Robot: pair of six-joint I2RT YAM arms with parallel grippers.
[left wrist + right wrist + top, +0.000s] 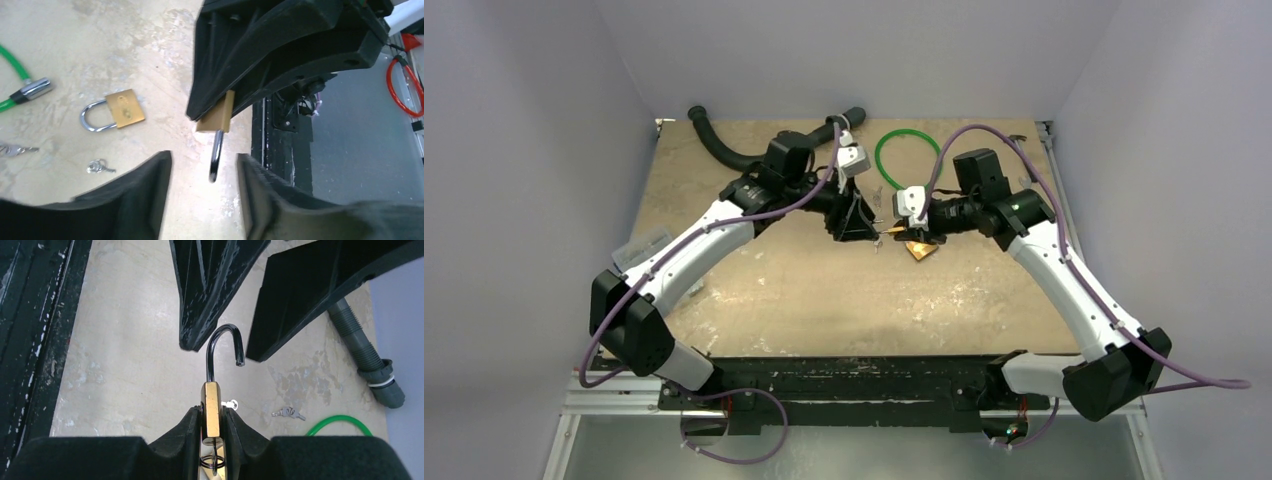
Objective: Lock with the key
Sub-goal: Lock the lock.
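Right claw (212,414): mine; closed on the small square brass padlock with a curved silver shackle (211,400); I pinch it edge-on, a finger on each flat face
Left claw (222,352): mine; open; its two black fingers stand either side of the shackle's hook without clamping it; I cannot tell whether one finger touches it
Padlock: between my two claws over the tan table (125,340); the shackle is open, its free end clear of the body, hook towards my left claw; it is held well clear of the table
Key: tiny thin silver metal key (214,447); only a dark stub and a wire ring show at the padlock's near end; my right fingers hide the rest; whether it sits in the keyhole I cannot tell
Cut off: green cable loop (340,418) runs out of frame; grey ribbed pipe (360,345) partly shown
Lying loose: a second brass padlock (125,108), shackle shut, flat on the table; small loose silver keys (287,413) nearby, too small to read
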